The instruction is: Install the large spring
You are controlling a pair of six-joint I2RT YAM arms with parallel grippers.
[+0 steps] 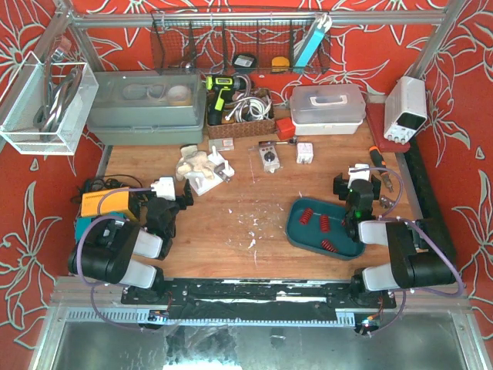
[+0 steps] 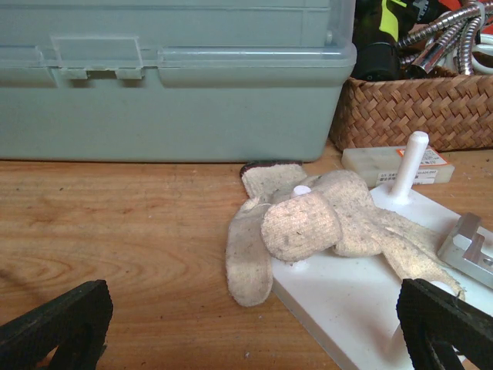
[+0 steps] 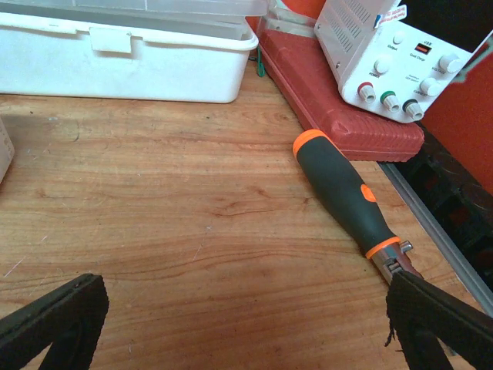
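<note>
Three red springs (image 1: 323, 225) lie in a teal tray (image 1: 296, 231) at the right of the table. A white base plate (image 2: 362, 301) with an upright white peg (image 2: 408, 166) lies just ahead of my left gripper (image 2: 254, 339), and a beige work glove (image 2: 308, 223) is draped over it. The plate also shows in the top view (image 1: 208, 181). My left gripper (image 1: 179, 202) is open and empty. My right gripper (image 1: 356, 177) is open and empty, beyond the tray, over bare wood (image 3: 246, 331). No spring shows in either wrist view.
A screwdriver with a black and orange handle (image 3: 343, 193) lies right of my right gripper. A power supply (image 3: 385, 50) on a red case (image 3: 339, 116) and a white box (image 3: 123, 54) stand behind. A grey bin (image 2: 169, 77), wicker basket (image 2: 416, 112) and metal bracket (image 2: 470, 247) are near the plate.
</note>
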